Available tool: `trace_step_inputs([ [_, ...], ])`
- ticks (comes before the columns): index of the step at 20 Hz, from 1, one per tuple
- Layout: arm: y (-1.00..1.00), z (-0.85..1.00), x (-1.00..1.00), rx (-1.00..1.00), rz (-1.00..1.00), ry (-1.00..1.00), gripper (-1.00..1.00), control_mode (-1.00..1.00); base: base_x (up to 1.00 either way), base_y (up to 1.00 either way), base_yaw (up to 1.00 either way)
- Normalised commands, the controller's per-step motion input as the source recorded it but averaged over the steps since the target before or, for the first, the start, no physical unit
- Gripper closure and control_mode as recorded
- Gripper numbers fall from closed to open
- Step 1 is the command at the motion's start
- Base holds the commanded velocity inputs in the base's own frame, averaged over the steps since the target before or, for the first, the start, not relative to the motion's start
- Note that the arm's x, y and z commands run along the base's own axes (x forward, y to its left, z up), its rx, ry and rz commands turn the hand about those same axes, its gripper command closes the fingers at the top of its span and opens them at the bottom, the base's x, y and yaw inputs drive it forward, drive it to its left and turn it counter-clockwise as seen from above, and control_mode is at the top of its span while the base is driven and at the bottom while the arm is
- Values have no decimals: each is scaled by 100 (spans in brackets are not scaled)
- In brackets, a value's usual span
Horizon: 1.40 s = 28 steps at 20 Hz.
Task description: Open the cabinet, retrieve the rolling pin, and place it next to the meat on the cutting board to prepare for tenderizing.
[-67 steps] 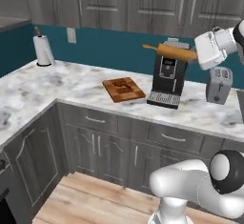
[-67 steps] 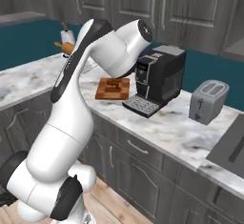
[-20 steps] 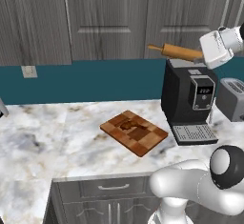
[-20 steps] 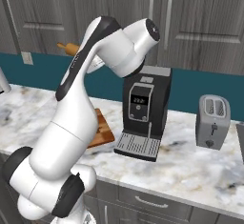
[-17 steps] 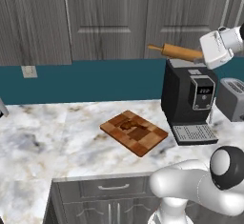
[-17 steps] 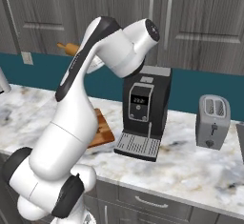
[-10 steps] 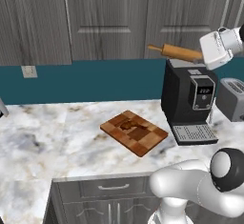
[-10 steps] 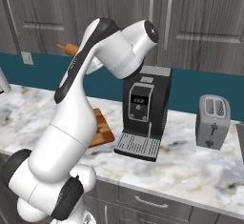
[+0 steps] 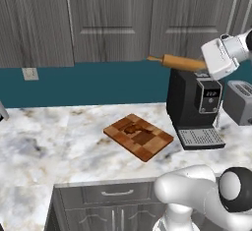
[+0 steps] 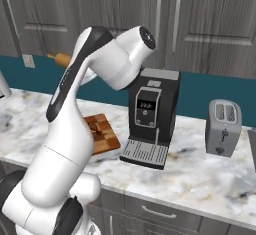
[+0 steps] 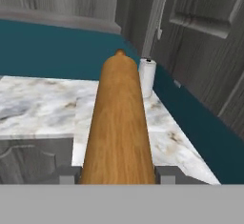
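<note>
My gripper [image 9: 206, 66] is shut on the rolling pin [image 9: 178, 62], an orange-brown wooden cylinder held level in the air, above and just left of the coffee machine's top. In the hand view the rolling pin [image 11: 119, 123] runs straight away from me between the two fingertips [image 11: 66, 174]. Its far end [image 10: 60, 59] pokes out left of my arm in the right base view. The cutting board [image 9: 139, 136] lies flat on the counter, below and left of the pin, with the dark brown meat [image 9: 134, 128] on its rear half. The grey wall cabinet [image 9: 108, 18] doors hang shut above.
A black coffee machine [image 9: 194, 108] stands right of the board, with a silver toaster [image 9: 238, 102] beyond it. A white paper towel roll [image 11: 147, 77] stands by the teal back wall. Marble counter [image 9: 44, 146] stretches left of the board. Grey drawers [image 9: 118, 193] sit below.
Since the earliest frames the base has driven, so the whole scene has shifted and the board now sits lower in view. Over the last second my gripper and the rolling pin have moved slightly lower.
</note>
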Motion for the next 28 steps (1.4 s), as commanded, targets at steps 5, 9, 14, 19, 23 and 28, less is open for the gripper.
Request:
trace_step_inputs([
  [5, 49, -35, -39, 0, 4, 0, 100, -100, 0, 0, 0],
  [9, 54, -52, -15, 0, 5, 8, 100, -100, 0, 0, 0],
  [14, 49, -51, 0, 0, 0, 15, 100, -100, 0, 0, 0],
  [19, 18, -54, 0, 0, 0, 8, 100, -100, 0, 0, 0],
  [23, 17, -56, 0, 0, 2, 4, 100, -100, 0, 0, 0],
  [28, 20, -52, 4, -2, 0, 5, 100, -100, 0, 0, 0],
])
